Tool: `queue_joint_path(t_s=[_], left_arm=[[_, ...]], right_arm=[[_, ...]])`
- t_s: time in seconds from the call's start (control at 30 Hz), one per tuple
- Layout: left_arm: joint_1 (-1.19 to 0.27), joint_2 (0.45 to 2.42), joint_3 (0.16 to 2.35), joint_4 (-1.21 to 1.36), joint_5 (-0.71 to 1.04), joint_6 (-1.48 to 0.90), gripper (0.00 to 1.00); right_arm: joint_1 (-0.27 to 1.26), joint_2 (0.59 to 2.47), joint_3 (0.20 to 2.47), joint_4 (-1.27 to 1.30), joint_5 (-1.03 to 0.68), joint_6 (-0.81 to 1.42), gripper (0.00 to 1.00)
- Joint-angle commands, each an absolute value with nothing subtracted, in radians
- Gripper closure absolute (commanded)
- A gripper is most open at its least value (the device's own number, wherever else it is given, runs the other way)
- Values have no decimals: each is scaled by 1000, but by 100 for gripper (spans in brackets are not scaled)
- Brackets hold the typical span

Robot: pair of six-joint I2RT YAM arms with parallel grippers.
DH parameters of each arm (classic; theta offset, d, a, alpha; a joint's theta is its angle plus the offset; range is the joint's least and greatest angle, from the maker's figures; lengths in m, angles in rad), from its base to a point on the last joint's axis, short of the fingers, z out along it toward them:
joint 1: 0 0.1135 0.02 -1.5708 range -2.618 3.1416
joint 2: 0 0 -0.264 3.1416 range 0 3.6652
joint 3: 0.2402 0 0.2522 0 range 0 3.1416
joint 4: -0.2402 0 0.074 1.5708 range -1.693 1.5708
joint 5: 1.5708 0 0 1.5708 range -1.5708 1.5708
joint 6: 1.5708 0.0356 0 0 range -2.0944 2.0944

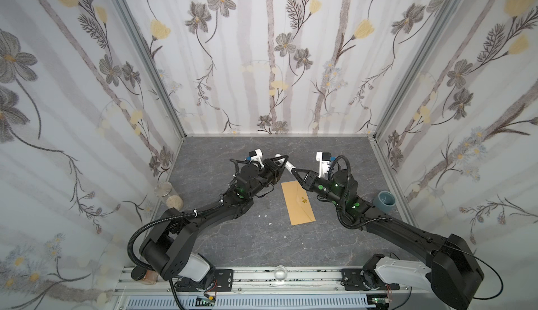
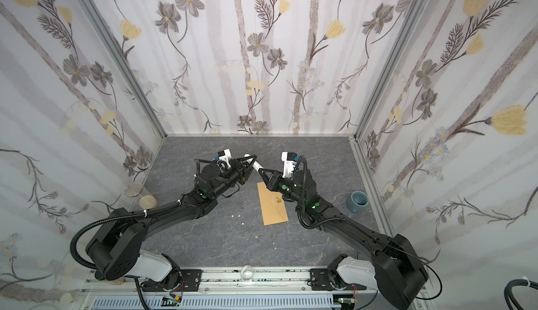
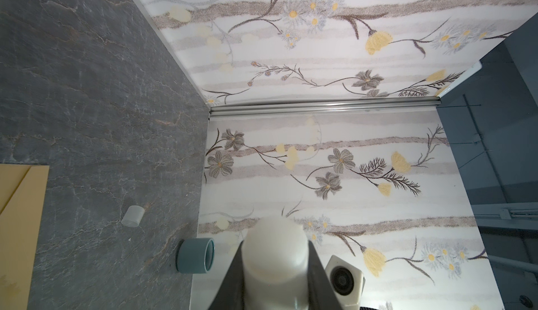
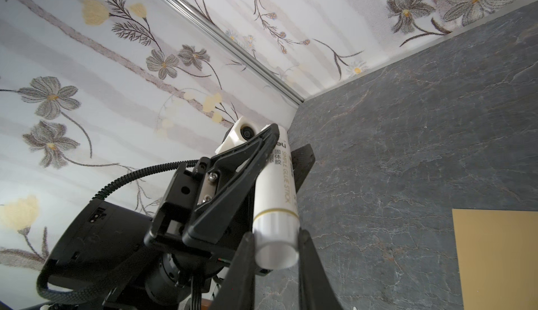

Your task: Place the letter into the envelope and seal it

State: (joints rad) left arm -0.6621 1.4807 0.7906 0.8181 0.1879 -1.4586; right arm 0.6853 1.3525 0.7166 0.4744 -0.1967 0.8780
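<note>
Left hand [image 4: 286, 144] holding white tube [image 4: 275, 195], printed "SMILE GLUE STICK"

Item: envelope [image 1: 298, 206], long, tan kraft paper. Lies flat and closed on the table [image 1: 233, 244] in front of me, mid-table, slightly askew, small gold sticker [image 1: 304, 200] on its upward face.

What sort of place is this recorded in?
Probably a robot test booth: floral wallpaper panels in aluminium framing, slate-look tabletop, left arm and right arm bolted to a front rail.
</note>
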Motion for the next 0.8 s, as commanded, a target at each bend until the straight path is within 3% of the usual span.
queue_joint_path(t_s=[0.0,0.4,0.77], left_arm=[[-666,1488,802,841,259,-1459,100],[-668,1503,830,814,349,-1463,100],[-670,1505,839,796,403,-1464,100]], right_arm=[[691,1336,747,367,-126,775,86],[813,1322,923,-2,197,389,89],[1034,1347,975,-110,580,44,90]])
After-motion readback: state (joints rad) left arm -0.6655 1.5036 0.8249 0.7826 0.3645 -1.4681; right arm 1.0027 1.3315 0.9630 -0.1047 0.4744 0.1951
